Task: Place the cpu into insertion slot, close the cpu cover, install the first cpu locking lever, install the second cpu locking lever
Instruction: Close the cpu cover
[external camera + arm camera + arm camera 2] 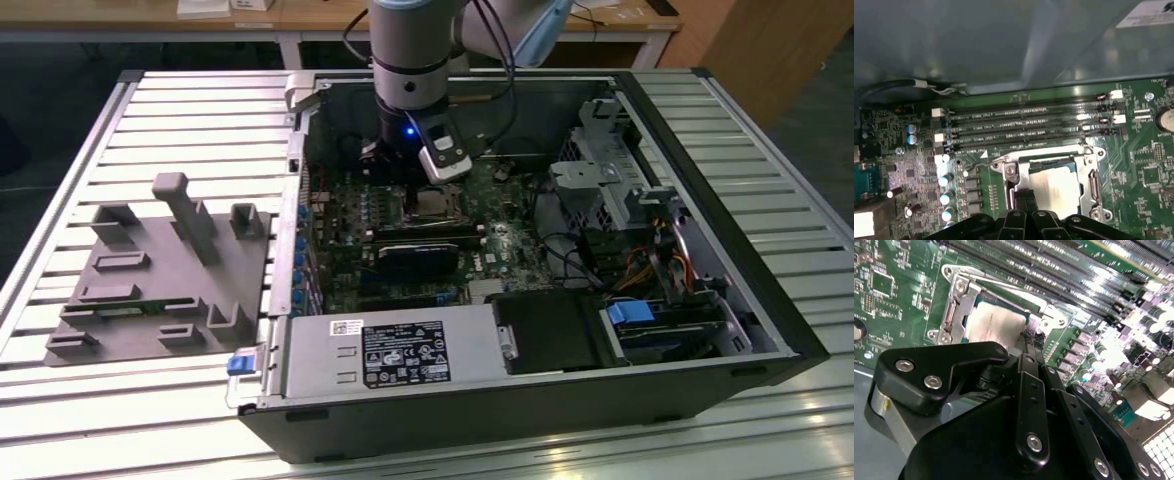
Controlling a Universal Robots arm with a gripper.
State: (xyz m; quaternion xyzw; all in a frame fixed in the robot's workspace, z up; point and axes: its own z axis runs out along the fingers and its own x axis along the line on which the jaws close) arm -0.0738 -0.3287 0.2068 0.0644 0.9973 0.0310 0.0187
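The cpu (1056, 185), with its dull silver top, lies in the insertion slot (1054, 320) on the green board. The silvery cpu cover (1014, 172) lies flat around the cpu as a frame (956, 305). A thin wire locking lever (976, 161) juts out beside the slot's corner. My gripper (1024, 200) hangs right at the slot's edge with its two black fingers pressed together and nothing visible between them. In the second wrist view the gripper's (1030, 347) tips end at the cover's rim. In the exterior view the gripper (398, 175) stands just left of the cpu (434, 205).
Long black memory slots (1024, 125) run beside the socket. Inside the open case sit a black card block (414, 255), the power supply (387, 355) and a drive cage (614, 180) with cables. A grey fixture plate (154, 280) lies outside, at the exterior view's left.
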